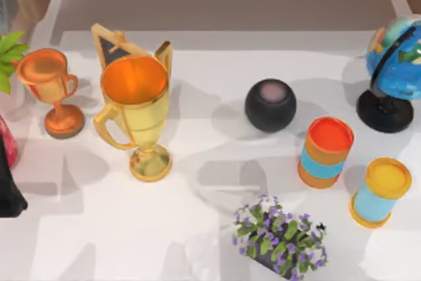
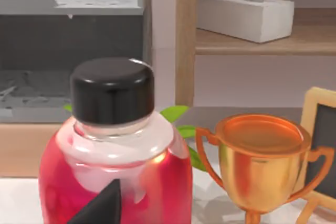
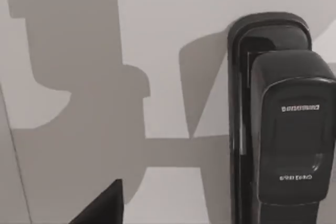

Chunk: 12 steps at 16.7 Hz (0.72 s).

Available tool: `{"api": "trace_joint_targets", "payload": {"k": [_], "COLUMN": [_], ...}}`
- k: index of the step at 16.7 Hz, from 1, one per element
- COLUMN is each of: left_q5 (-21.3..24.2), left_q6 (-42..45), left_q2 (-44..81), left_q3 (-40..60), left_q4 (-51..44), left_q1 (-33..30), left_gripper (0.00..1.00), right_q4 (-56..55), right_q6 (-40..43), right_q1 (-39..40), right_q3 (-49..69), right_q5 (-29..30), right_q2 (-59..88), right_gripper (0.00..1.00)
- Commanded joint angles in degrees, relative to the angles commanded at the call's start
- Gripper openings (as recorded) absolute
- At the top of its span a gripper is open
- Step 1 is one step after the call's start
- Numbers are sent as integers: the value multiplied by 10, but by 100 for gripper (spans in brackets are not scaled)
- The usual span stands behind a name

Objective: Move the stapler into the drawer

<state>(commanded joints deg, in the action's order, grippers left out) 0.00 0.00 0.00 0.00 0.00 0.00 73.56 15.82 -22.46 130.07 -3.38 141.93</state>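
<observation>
My right wrist camera looks straight down on the black stapler (image 3: 281, 124), presumably lining up a grab, though I cannot tell how either arm's jaws stand.

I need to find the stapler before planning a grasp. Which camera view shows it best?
The right wrist view: the black stapler lies close below the camera on the white table. The top view has trophies, cans and a globe; the left wrist view faces a red bottle.
</observation>
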Motion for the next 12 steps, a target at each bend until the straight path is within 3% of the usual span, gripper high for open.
{"api": "trace_joint_targets", "payload": {"k": [6, 12], "left_q5": [0, 0], "left_q6": [0, 0], "left_q2": [0, 0], "left_q3": [0, 0], "left_q4": [0, 0], "left_q1": [0, 0], "left_gripper": [100, 100], "right_q4": [-122, -334], "right_q6": [-55, -85], "right_q1": [-28, -96], "right_q3": [-125, -281], "right_q5": [-113, -238], "right_q2": [-112, -224], "right_gripper": [100, 100]}}
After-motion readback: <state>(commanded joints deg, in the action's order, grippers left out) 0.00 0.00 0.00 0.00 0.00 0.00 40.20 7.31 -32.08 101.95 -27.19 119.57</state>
